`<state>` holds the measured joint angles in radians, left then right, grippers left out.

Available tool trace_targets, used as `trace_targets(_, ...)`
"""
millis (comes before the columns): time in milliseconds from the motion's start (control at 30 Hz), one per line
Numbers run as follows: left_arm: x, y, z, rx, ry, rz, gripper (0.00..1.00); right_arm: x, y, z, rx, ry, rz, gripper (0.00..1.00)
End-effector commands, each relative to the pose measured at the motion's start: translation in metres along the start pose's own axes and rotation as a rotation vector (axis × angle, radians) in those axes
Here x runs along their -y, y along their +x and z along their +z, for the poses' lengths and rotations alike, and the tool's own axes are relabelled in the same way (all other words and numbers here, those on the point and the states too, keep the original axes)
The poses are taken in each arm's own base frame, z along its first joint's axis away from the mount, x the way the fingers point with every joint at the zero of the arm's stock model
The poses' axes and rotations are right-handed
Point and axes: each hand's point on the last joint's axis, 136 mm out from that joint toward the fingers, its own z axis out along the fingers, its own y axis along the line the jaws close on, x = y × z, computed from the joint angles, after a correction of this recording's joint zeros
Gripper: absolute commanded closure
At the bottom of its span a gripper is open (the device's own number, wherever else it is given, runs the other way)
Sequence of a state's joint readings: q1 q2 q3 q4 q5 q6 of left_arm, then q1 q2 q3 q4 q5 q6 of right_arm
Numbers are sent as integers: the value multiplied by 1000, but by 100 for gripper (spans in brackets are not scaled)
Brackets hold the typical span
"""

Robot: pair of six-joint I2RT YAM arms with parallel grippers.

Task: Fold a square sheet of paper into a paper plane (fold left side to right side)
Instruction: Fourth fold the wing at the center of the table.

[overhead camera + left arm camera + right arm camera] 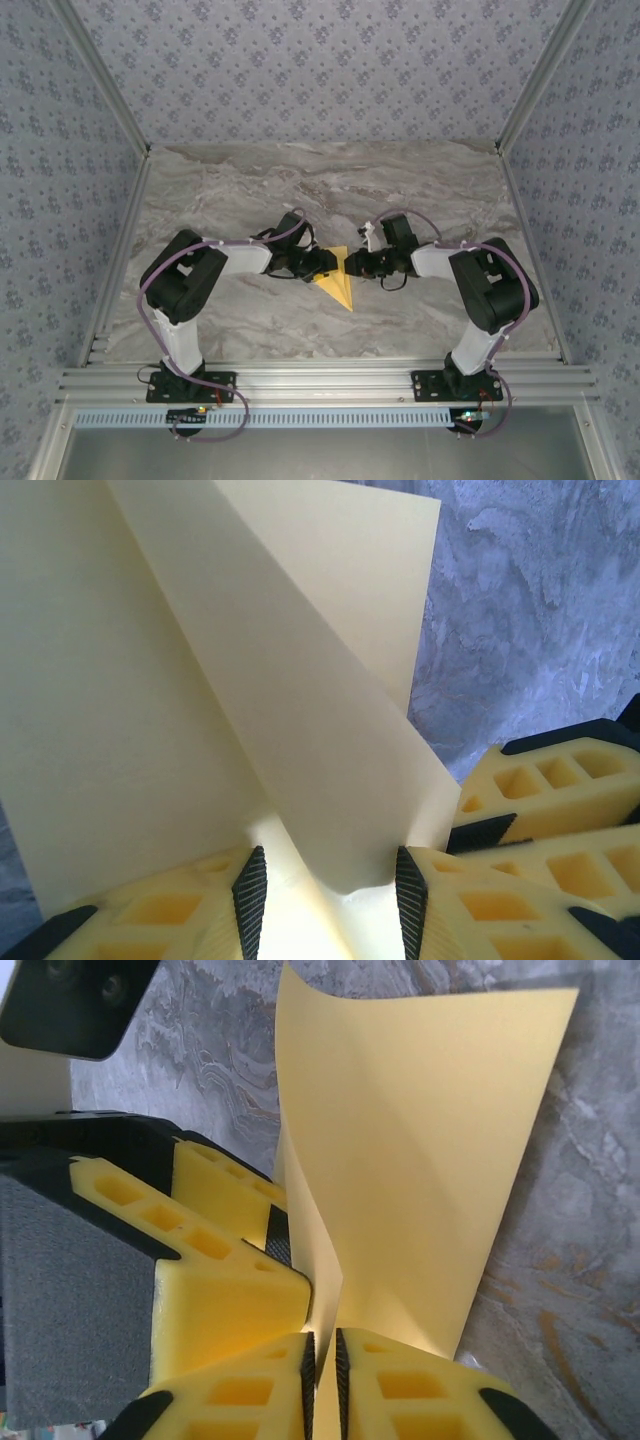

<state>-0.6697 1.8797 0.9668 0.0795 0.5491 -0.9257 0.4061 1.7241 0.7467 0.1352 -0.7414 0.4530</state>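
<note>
Paper, top view: the yellow sheet of paper (340, 284) sits on the marbled counter (300, 190) at mid-width, folded to a shape whose point faces the near edge.
Hands, top view: the left hand (325, 263) and right hand (353, 266) meet over the far part of the sheet, one on each side, almost touching each other.
Paper, left wrist view: the sheet of paper (150, 680) rises from between the fingers in two broad panels that meet along a slanting crease.
Left hand, left wrist view: the left hand (330, 885) stands partly closed, a bulging fold of the sheet lying loose between its two black pads (250, 900).
Right hand, left wrist view: its yellow fingers (560, 780) lie just beside the sheet's right edge.
Paper, right wrist view: the sheet of paper (430, 1160) stands up off the counter (600, 1260), curling at its left edge.
Right hand, right wrist view: the right hand (325, 1355) is closed almost fully, pinching the paper's lower edge in the slim gap.
Left hand, right wrist view: its fingers (230, 1290) touch the sheet from the left.
</note>
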Motion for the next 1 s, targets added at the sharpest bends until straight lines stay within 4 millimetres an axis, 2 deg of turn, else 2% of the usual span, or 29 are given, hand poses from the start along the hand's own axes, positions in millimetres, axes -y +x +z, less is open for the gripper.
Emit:
trace_targets(0, -12, 3, 2, 1, -44, 5, 59, 9, -4, 0, -13, 49, 2, 87)
trace_targets(267, -11, 3, 2, 0, -43, 7, 59, 25, 0, 2, -38, 122, 3, 90)
trace_targets(833, -11, 4, 3, -3, -43, 8, 59, 33, 13, 10, -87, 158, 9, 89)
trace_targets(967, -5, 2, 1, 2, -23, 13, 59, 37, 17, 11, -95, 177, 13, 89)
